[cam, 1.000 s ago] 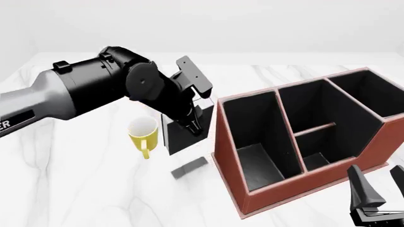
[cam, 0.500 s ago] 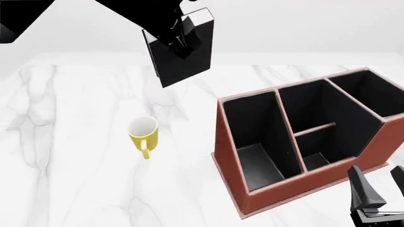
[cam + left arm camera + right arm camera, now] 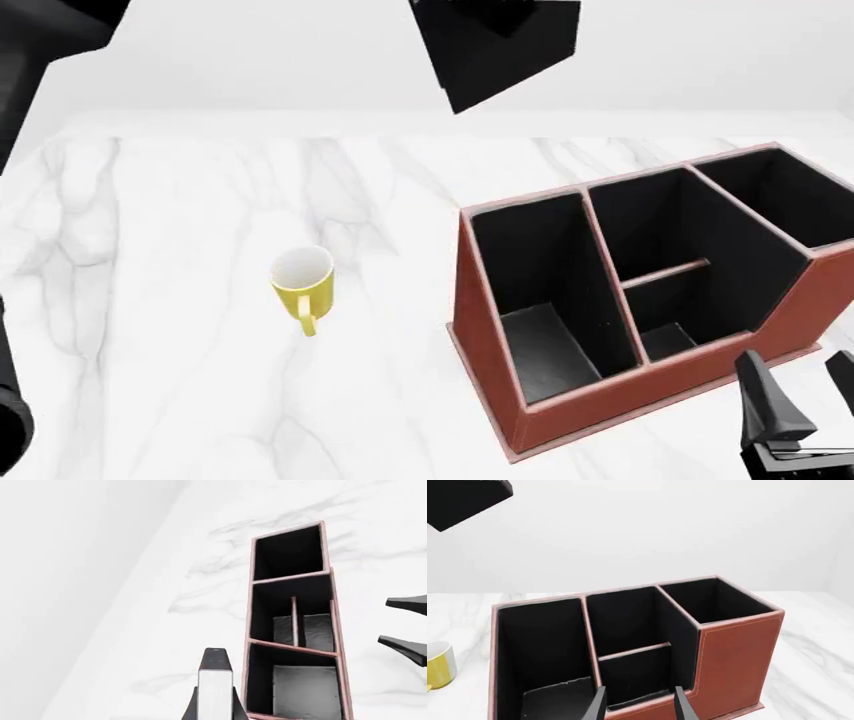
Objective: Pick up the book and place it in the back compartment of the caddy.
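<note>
Carrying step: the book (image 3: 497, 45) is held high in the air, left of and above the caddy (image 3: 534, 405).

The left claw (image 3: 215, 707) grips the book between its fingers — the white page edges show in the left wrist view. Next move, I judge: bring it over the back compartment (image 3: 787, 205), the farthest cell, and lower it straight. The right claw (image 3: 639, 705) rests open near the caddy's front, holding nothing. Count: one book, one caddy with four cells as far as I can see, one yellow mug (image 3: 303, 283) on the worktop (image 3: 160, 250) — two claws.
</note>
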You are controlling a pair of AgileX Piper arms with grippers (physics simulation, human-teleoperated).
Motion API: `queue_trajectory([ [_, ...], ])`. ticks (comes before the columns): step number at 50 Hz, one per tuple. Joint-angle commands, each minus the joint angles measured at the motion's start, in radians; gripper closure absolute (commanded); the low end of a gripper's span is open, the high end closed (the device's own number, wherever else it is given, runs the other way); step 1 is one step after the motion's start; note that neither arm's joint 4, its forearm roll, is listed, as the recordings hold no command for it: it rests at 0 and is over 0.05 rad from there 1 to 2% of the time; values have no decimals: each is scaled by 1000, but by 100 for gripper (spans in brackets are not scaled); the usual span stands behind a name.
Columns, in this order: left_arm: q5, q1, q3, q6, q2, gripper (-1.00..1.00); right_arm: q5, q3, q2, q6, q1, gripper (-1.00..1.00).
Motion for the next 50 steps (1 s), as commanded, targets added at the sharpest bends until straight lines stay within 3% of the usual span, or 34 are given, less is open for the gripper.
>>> queue_trajectory([
  [1, -2, -153, -240, -28, 136, 100, -4, 0, 5, 1, 0, -100],
  [7, -64, -225, -261, -74, 184, 100, -10, 0, 12, 3, -2, -100],
  [14, -125, -233, -257, -47, 289, 100, 10, 0, -8, 6, -2, -100],
  [17, -158, -254, -258, -90, 306, 100, 5, 0, -4, 7, -2, -100],
  [26, -220, -295, -214, -90, 354, 100, 9, 0, -8, 7, -4, -100],
  [38, -218, -314, -258, -137, 394, 100, 0, 0, 2, 6, -5, -100],
  [47, -234, -302, -237, -142, 413, 100, -2, 0, 4, 7, -5, -100],
  [50, -277, -309, -150, -148, 375, 100, -6, 0, 9, 9, -6, -100],
])
